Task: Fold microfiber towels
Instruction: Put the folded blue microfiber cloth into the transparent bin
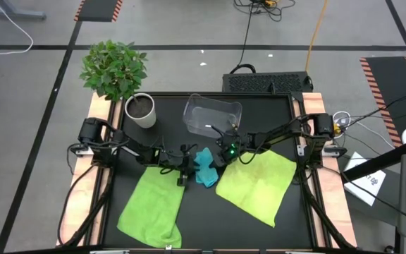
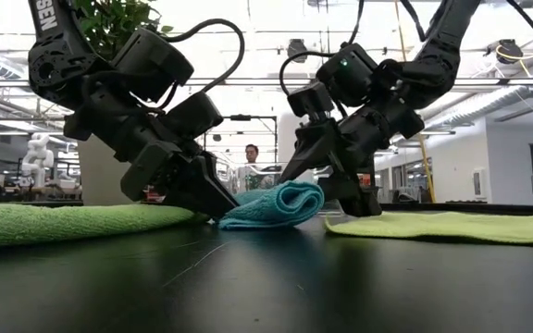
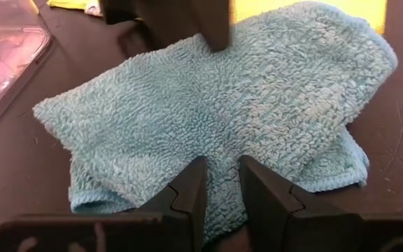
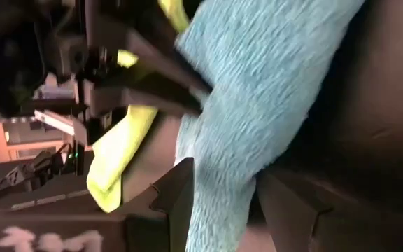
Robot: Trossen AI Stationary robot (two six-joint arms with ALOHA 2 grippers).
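the left gripper (image 3: 221, 199) is down at the table, its two dark fingers (image 3: 187, 192) drawn close on a pinch of the turquoise towel (image 3: 215, 119), with the fuzzy cloth bunched between them. the right gripper (image 4: 222, 203) comes in from the opposite side and has the same towel running between its fingers (image 4: 177, 203), which stand a little apart around a fold of it. in the low view both grippers tilt down toward each other and the turquoise towel (image 2: 276, 205) sits between them in a rolled, humped fold resting on the black table (image 2: 266, 277).

from above, the turquoise towel (image 1: 204, 168) lies crumpled right between the two fingertips at the middle of the table. just beyond the left gripper (image 1: 183, 169), on its own arm's side, a lime-green towel (image 1: 152, 208) lies spread flat, one corner turned over near the table's front edge. on the right gripper's (image 1: 220, 156) side the other lime-green towel (image 1: 258, 185) lies flat and turned at an angle. behind both grippers stands a clear plastic bin (image 1: 212, 116), and beside it a potted plant (image 1: 122, 81) in a white pot. a person (image 2: 251, 155) shows far off in the room.
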